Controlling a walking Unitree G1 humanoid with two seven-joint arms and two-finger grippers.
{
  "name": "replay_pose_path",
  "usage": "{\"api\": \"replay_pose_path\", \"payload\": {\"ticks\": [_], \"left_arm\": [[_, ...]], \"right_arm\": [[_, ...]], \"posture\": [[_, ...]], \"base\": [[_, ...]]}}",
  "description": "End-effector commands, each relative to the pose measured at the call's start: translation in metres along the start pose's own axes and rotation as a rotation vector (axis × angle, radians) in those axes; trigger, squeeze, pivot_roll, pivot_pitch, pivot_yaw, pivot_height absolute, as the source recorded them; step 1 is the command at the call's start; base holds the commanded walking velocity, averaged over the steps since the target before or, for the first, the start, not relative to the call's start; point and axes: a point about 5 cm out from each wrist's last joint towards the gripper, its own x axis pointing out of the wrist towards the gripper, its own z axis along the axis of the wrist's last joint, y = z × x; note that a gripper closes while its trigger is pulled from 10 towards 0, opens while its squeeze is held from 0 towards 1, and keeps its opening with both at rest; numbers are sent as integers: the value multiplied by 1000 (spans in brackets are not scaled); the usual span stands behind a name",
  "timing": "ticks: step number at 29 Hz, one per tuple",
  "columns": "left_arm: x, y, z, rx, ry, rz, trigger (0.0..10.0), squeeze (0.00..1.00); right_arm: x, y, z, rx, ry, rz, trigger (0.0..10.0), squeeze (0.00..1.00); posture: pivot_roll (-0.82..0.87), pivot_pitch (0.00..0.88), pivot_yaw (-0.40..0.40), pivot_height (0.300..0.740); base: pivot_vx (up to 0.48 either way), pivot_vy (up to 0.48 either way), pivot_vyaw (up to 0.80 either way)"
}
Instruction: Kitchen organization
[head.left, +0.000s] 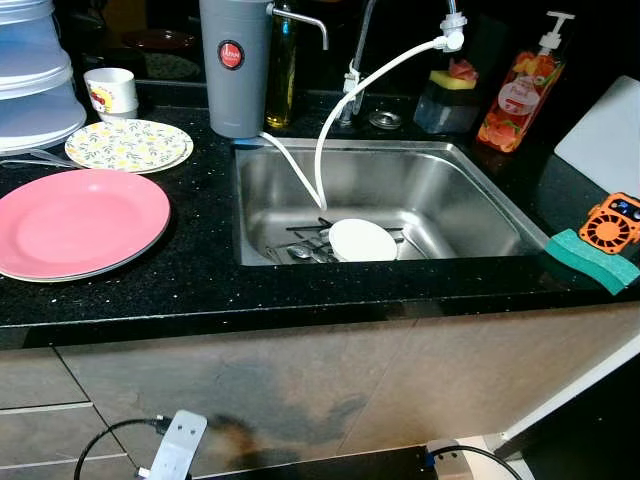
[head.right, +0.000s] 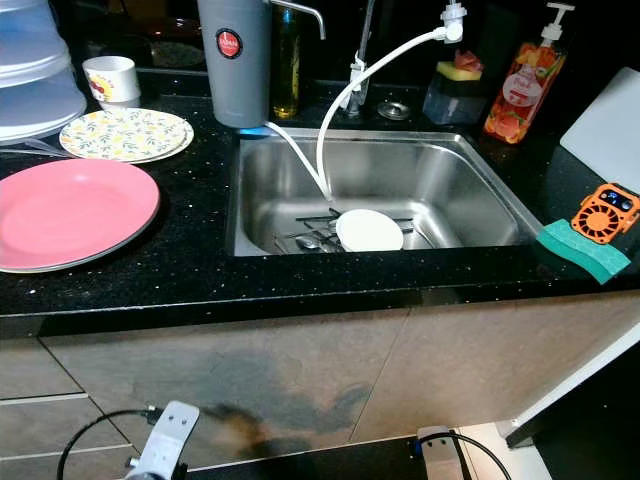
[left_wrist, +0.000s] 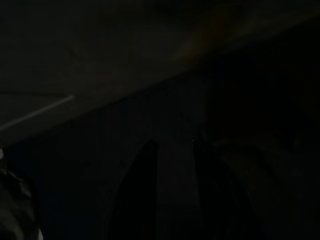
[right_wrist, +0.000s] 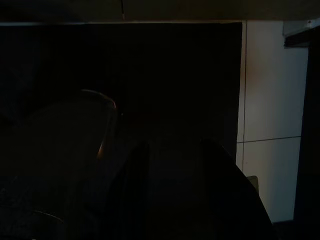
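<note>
Left eye view: the robot stands facing a black counter (head.left: 200, 270) with a steel sink (head.left: 470, 200) set into it. In the sink a small white plate (head.left: 362, 240) lies on some cutlery (head.left: 300, 250), with a white hose (head.left: 340, 110) hanging down to it. On the counter to the left sit a large pink plate (head.left: 75, 220), a floral plate (head.left: 128, 145) behind it, a small cup (head.left: 111, 90) and stacked translucent containers (head.left: 30, 90). A grey water filter (head.left: 235, 65) stands at the sink's back left corner; a soap bottle (head.left: 520, 95) stands at the back right. A green sponge (head.left: 592, 260) and an orange gadget (head.left: 610, 222) lie to the right of the sink.

Right eye view: the same layout. Both arms sit low, below the counter edge, so I judge no dish is in hand yet and the organizing is at its start.

Left wrist view: very dark; the left gripper (left_wrist: 172, 195) shows as two faint fingers, apart with nothing between.

Right wrist view: dim; the right gripper (right_wrist: 170, 195) also has its fingers spread and empty, with a white tiled floor (right_wrist: 270, 100) beyond.

The next move likely calls for raising an arm above the counter toward the dishes.
</note>
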Motion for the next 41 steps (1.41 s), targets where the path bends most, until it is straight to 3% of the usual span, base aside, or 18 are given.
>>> {"api": "replay_pose_path", "payload": {"ticks": [1,12,16,24,30,41], "left_arm": [[1,-3,0,-5,11,-3,10000,0],[2,-10,1,34,28,-7,10000,0],[2,-8,5,15,22,-6,10000,0],[1,-14,-2,70,38,-22,10000,0],[1,-14,-4,51,31,-28,10000,0],[0,-12,-4,89,35,-29,10000,0]], "right_arm": [[-1,-3,-7,-4,24,-11,10000,0],[1,3,1,-6,2,8,10000,0],[1,7,-2,-68,22,26,10000,0],[1,7,-4,-102,43,13,10000,0],[-1,3,-8,-111,50,12,10000,0],[-2,-3,-10,-114,54,-1,10000,0]], "posture": [[115,0,-91,740],[110,0,-98,740],[127,3,-116,740],[108,9,-128,740],[106,11,-132,740],[97,0,-131,740]], "base": [[0,0,0],[0,0,0],[0,0,0],[0,0,0],[0,0,0],[0,0,0]]}}
